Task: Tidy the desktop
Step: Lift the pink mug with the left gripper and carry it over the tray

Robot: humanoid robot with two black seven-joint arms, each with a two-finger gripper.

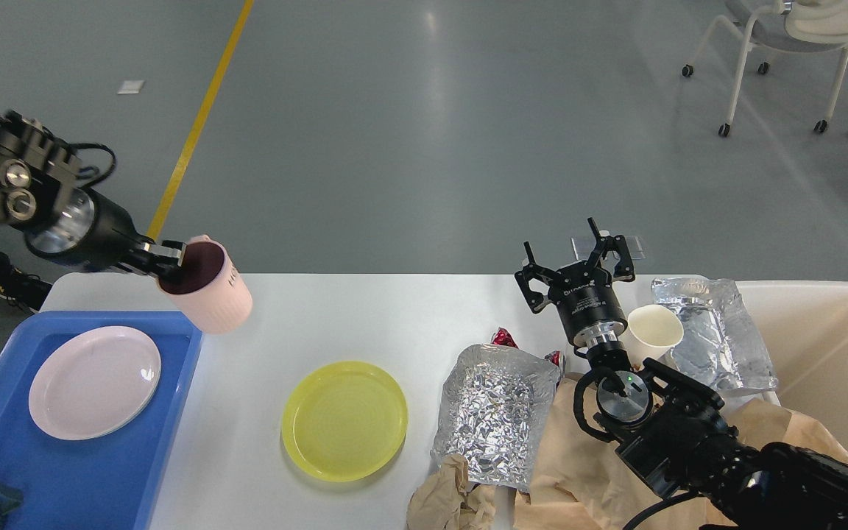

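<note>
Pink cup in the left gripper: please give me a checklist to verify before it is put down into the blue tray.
1. Grip: the left gripper pinches the rim of the pink plastic cup, one finger inside: ok.
2. Cup clear of the white desktop: lifted and tilted: ok.
3. Cup contents: inside looks dark; liquid or not, cannot tell.
4. Free place in the blue plastic tray: the pale pink round plate takes the middle, bare floor around it: ok.
5. Right gripper out of the way: open, far on the other side: ok.
6. Yellow round plate not in the path: ok.
</note>
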